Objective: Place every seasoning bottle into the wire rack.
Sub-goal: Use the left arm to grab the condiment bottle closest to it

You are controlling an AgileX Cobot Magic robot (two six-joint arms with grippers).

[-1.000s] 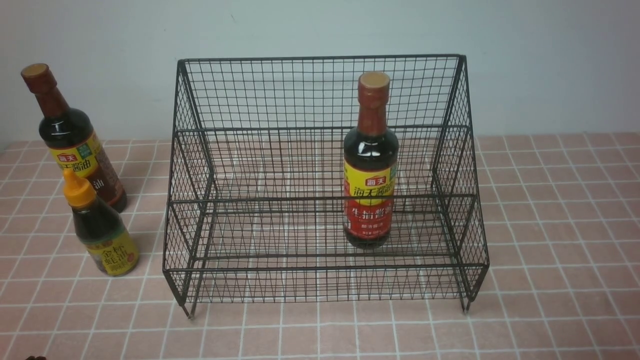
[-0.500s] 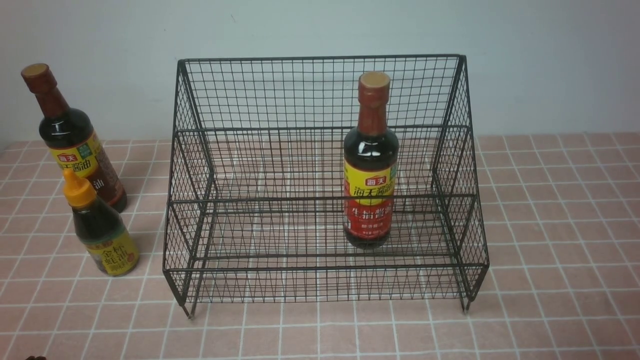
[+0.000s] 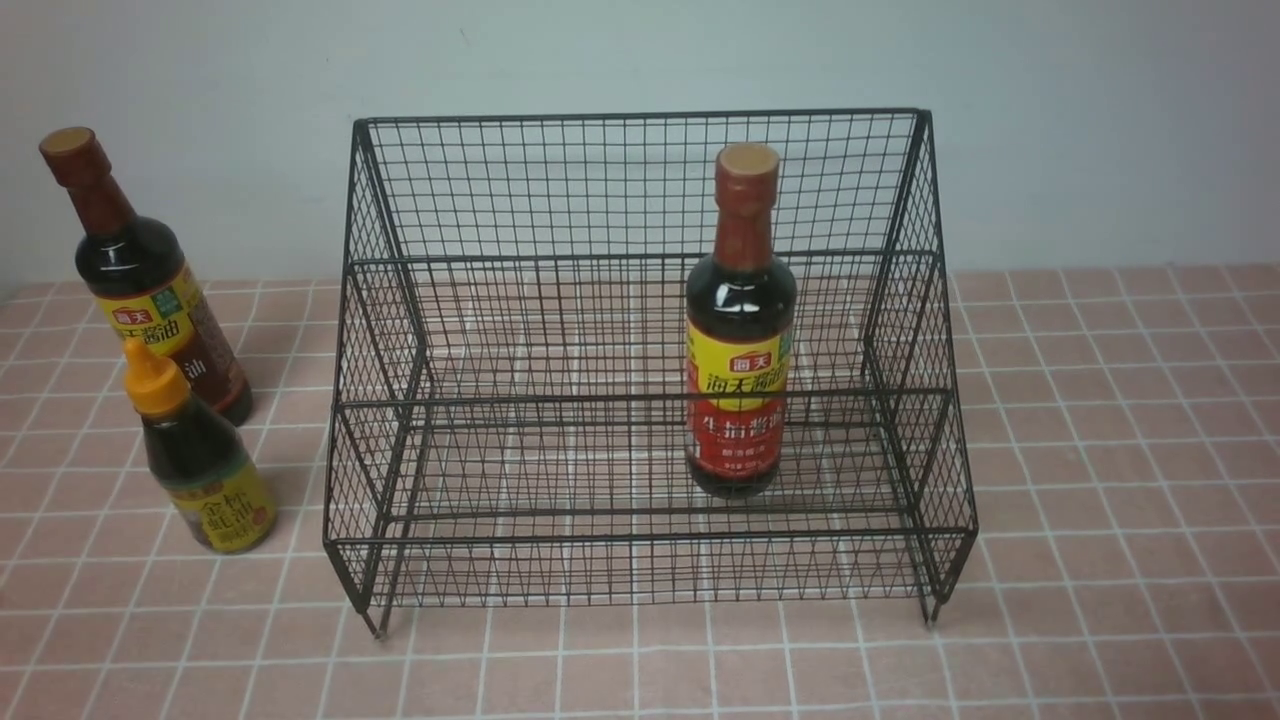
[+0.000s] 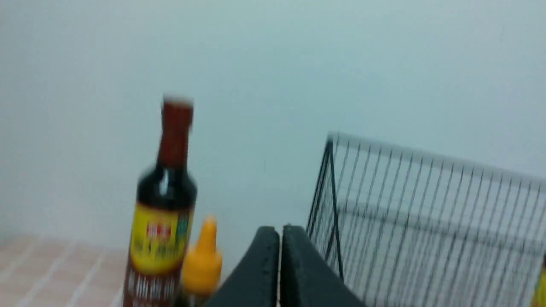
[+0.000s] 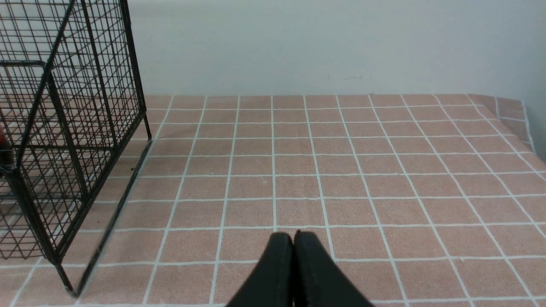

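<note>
The short bottle (image 3: 200,462) and one tall bottle (image 3: 145,290) stand upright on the tabletop (image 3: 1100,450), left of the wire rack (image 3: 640,115). The left gripper (image 4: 280,233), pressed together, faces them and is nearer; the right gripper (image 5: 293,237) is together too.

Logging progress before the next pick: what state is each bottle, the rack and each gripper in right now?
Wire rack: standing, holding one bottle.
Racked tall bottle: upright, capped, inside the rack.
Other tall bottle: upright, capped, on the tiles outside.
Short bottle: upright, capped, on the tiles outside.
Left gripper: fingers shut, empty.
Right gripper: fingers shut, empty.
</note>
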